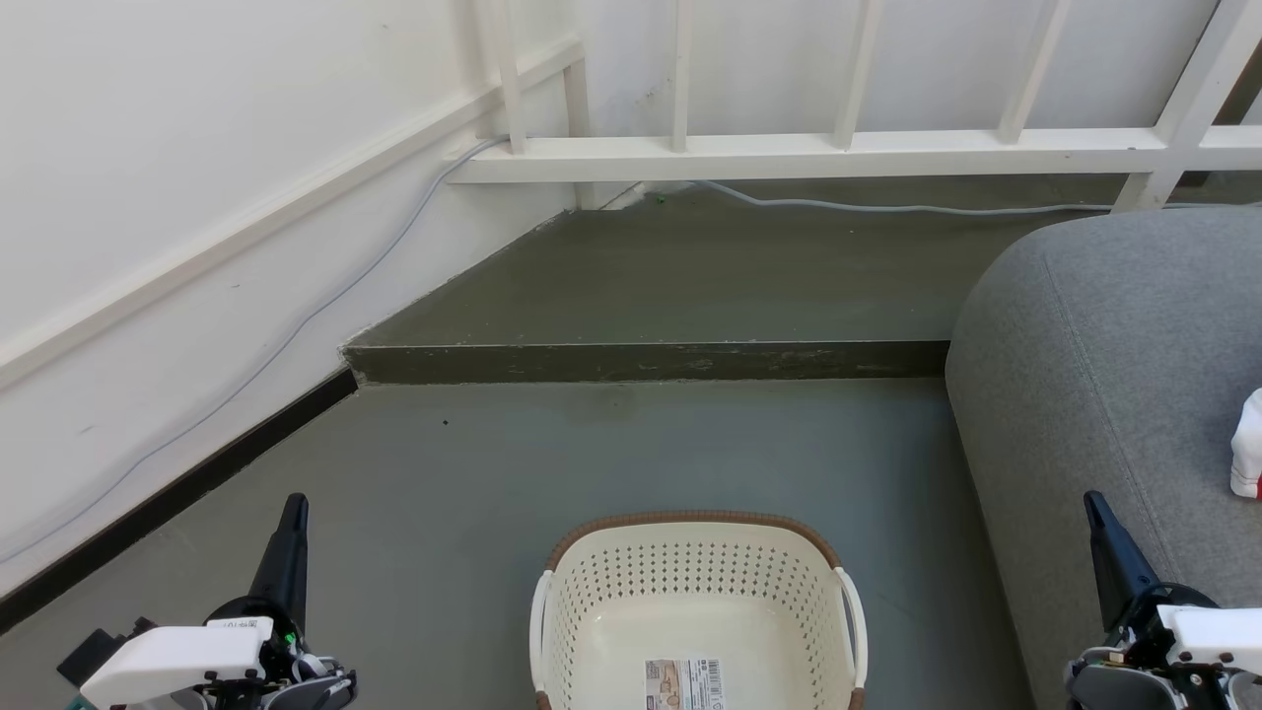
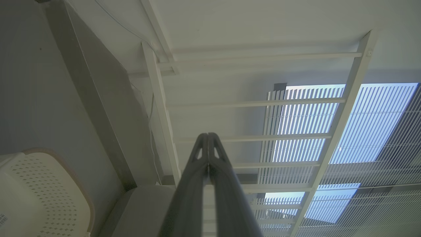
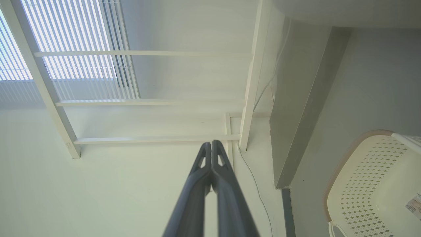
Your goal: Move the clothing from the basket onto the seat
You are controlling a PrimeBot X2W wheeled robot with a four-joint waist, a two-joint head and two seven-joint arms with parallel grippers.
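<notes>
The cream perforated basket (image 1: 698, 592) stands on the floor at the bottom middle of the head view, with nothing but a barcode sticker (image 1: 684, 684) on its bottom. It also appears in the left wrist view as the basket (image 2: 39, 194) and in the right wrist view as the basket (image 3: 371, 184). The grey seat (image 1: 1114, 394) fills the right side. A small white and red piece of the clothing (image 1: 1248, 459) lies on the seat at the frame's right edge. My left gripper (image 1: 295, 505) is shut at lower left, fingertips (image 2: 208, 135) together. My right gripper (image 1: 1092, 501) is shut at lower right, over the seat.
A raised dark step (image 1: 641, 360) crosses the floor behind the basket. A white railing (image 1: 789, 153) and a grey cable (image 1: 887, 207) run along the back. A white wall with a dark skirting (image 1: 168, 503) closes the left side. Grey floor (image 1: 493, 463) lies between basket and step.
</notes>
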